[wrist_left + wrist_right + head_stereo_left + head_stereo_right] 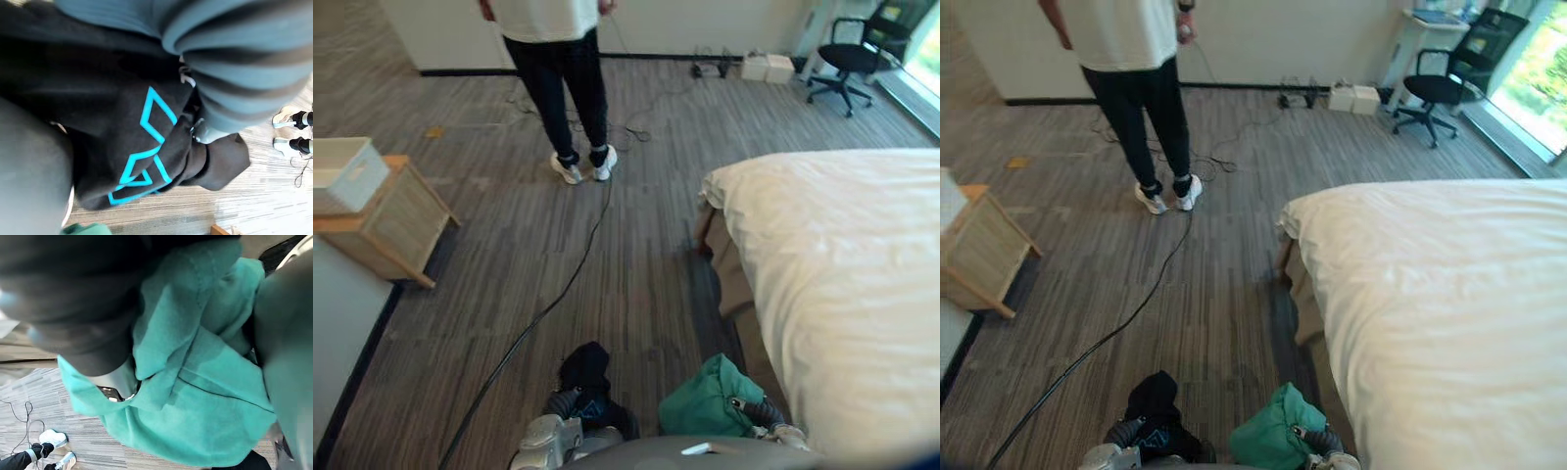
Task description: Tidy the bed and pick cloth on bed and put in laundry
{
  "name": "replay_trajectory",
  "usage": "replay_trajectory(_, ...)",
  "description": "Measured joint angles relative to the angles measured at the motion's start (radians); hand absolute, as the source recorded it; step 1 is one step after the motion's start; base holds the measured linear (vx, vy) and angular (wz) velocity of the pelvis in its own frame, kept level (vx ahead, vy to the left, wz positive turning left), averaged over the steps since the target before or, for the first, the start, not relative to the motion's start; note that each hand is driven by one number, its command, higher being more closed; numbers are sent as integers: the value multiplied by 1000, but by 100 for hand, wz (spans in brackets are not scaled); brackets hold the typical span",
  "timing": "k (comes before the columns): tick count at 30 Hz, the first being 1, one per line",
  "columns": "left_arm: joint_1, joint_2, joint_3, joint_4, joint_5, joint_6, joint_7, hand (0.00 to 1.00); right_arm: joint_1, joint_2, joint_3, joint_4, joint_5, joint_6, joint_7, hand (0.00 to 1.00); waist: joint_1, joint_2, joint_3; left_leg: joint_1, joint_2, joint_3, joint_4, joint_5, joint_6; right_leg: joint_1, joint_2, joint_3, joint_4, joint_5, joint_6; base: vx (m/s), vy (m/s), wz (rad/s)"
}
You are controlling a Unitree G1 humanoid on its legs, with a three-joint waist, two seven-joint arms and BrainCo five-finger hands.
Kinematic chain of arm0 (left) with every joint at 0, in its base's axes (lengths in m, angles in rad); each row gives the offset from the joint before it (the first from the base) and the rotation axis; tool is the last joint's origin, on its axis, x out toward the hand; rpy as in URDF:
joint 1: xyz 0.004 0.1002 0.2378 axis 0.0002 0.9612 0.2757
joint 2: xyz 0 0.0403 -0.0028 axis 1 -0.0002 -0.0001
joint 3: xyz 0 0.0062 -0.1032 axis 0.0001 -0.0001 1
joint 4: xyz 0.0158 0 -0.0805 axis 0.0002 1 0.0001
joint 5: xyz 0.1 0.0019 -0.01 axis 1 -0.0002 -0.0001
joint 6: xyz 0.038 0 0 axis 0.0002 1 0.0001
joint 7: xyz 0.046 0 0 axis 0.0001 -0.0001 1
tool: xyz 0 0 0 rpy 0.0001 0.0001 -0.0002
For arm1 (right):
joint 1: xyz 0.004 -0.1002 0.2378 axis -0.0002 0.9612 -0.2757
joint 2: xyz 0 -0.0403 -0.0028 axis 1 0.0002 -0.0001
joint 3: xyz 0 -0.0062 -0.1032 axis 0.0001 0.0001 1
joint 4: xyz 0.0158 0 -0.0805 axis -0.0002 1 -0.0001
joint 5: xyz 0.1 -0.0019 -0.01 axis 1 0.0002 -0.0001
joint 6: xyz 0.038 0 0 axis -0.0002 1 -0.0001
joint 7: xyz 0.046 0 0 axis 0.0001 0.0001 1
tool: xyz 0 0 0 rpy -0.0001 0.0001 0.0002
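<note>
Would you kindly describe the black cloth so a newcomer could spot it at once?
Start at the white bed; beside its near edge the robot carries two bundles. The black cloth hangs from the left hand, farther from the bed than the green cloth, and bears bright blue line markings.

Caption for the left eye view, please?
Beside the white bed: black cloth in the left hand, green cloth in the right hand, a person standing ahead.

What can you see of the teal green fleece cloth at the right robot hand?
The teal green fleece cloth looks soft and thick, crumpled into folds with a seam across it. It hangs bunched round the right robot hand, over the grey plank floor, between the white bed and a black cloth.
</note>
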Motion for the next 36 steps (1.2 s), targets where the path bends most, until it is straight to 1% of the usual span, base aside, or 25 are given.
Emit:
replay_trajectory(1,-10,3,-30,0,1,1,-2,100,1,-14,-9,-7,23,-12,1,100,-8,19,9,-7,10,-48,0,6,7,-48,12,88,63,7,-45,26,16,100)
replay_trajectory(2,-23,6,-56,12,1,2,-4,100,7,-16,-13,-14,40,-29,1,100,-19,36,9,-19,17,-102,1,17,3,-62,68,208,26,-50,-26,37,16,112)
replay_trajectory(3,-30,11,-58,23,1,3,-4,100,11,-17,-10,-18,46,-37,2,100,-22,32,15,-23,18,-127,1,24,2,-62,100,263,-7,-71,-19,33,-39,109)
replay_trajectory(4,-43,20,-58,36,2,5,-4,100,11,-16,-5,-16,57,-46,3,100,-27,23,24,-28,15,-160,1,36,-1,-63,139,338,-57,-90,-16,-6,-111,112)
replay_trajectory(5,-54,33,-57,40,8,7,-5,100,17,-12,5,-14,69,-59,3,100,-31,7,32,-38,1,-207,2,52,-12,-74,183,439,-140,-87,-16,-3,-134,101)
replay_trajectory(6,-54,38,-56,40,11,7,-6,100,20,-6,9,-12,76,-63,4,100,-29,-13,34,-37,-13,-210,1,59,-20,-73,186,469,-166,-64,-17,1,-119,92)
replay_trajectory(7,-54,46,-46,44,13,7,-8,100,20,-2,9,-2,79,-67,4,100,-30,-41,40,-33,-29,-216,0,61,-20,-56,175,485,-169,-70,-4,5,-99,58)
replay_trajectory(8,-55,42,-36,59,13,7,-8,100,25,1,0,7,87,-68,4,100,-28,-32,43,-23,-15,-174,0,48,-27,-49,176,460,-177,-66,0,-4,-134,50)
replay_trajectory(9,-61,26,-18,58,13,5,-7,100,25,-4,-1,6,104,-66,4,100,-26,-24,45,-14,-4,-141,0,57,-42,-38,177,449,-181,-67,0,-8,-127,26)
replay_trajectory(11,-45,10,-2,61,11,6,-6,100,24,-10,0,4,104,-54,6,100,-27,-4,35,-14,-2,-129,-1,60,-46,-35,181,454,-185,-67,1,1,-72,-3)
replay_trajectory(12,-43,9,-1,64,9,6,-7,100,20,-10,0,3,104,-44,6,100,-27,-3,34,-14,-1,-127,-1,60,-46,-32,183,460,-191,-67,2,18,-48,-9)
replay_trajectory(14,-42,15,1,64,10,1,-11,100,17,-5,0,3,104,-25,4,100,-25,-6,36,-12,-3,-129,-1,61,-45,-20,183,459,-197,-66,4,33,-42,2)
replay_trajectory(16,-42,16,2,63,14,-7,-31,100,17,1,1,3,111,-8,3,100,-18,-13,35,-10,-7,-135,-1,66,-39,-15,183,458,-199,-63,9,29,-31,10)
replay_trajectory(17,-44,19,3,62,25,-17,-39,100,20,7,0,4,125,-2,2,100,-9,-22,38,-6,-10,-140,-1,66,-39,-8,181,457,-202,-63,10,15,-16,7)
replay_trajectory(18,-32,15,41,63,78,-46,-67,100,49,39,5,-16,142,15,22,100,-3,-51,4,10,-23,-97,-2,10,-43,29,162,440,-205,-32,36,44,-18,6)
replay_trajectory(21,-32,15,41,63,78,-46,-67,100,49,39,5,-16,142,15,22,100,-3,-52,4,17,-27,-97,-2,11,-45,29,161,440,-203,-32,36,98,-20,1)
replay_trajectory(24,-35,15,43,63,71,-45,-67,100,49,40,1,-16,143,15,22,100,-4,-57,4,23,-25,-71,-2,7,-44,25,161,462,-205,-32,36,95,-22,-15)
replay_trajectory(25,-35,14,53,65,60,-41,-67,100,49,41,1,-16,145,15,22,100,-3,-58,4,22,-23,-63,-2,6,-45,26,162,466,-207,-32,36,83,-45,-28)
replay_trajectory(28,-33,22,62,83,8,-27,-63,100,48,47,-6,-2,186,14,21,100,-15,-62,1,23,-17,-48,-2,2,-50,22,166,470,-208,-32,35,79,-61,-16)
replay_trajectory(30,-39,27,60,104,-24,-30,-62,100,47,47,-7,6,211,11,20,100,-20,-63,-1,23,-10,-40,-2,2,-50,19,172,488,-208,-31,33,71,-67,-12)
replay_trajectory(31,-42,30,57,108,-55,-36,-60,100,46,47,-4,10,221,4,20,100,-27,-64,-1,23,-6,-39,-2,3,-49,18,176,490,-208,-29,31,69,-79,-5)
replay_trajectory(32,-40,35,38,107,-97,-51,-41,100,46,46,6,15,232,-16,18,100,-32,-65,-2,23,-1,-38,-2,5,-46,17,180,490,-207,-28,28,78,-101,-2)
replay_trajectory(33,-39,40,11,103,-128,-72,-19,100,43,45,25,17,245,-39,16,100,-31,-65,-4,22,2,-41,-2,7,-48,15,184,490,-205,-27,28,64,-87,3)
replay_trajectory(34,-39,40,-2,96,-133,-87,-6,100,41,45,36,18,260,-52,13,100,-31,-65,-5,21,3,-44,-2,9,-50,14,186,489,-202,-27,28,62,-84,11)
replay_trajectory(36,-32,40,-70,23,-193,-144,17,100,45,44,80,12,311,-108,-6,100,-35,-65,-5,15,7,-69,-2,17,-54,10,192,472,-189,-27,28,58,-82,27)
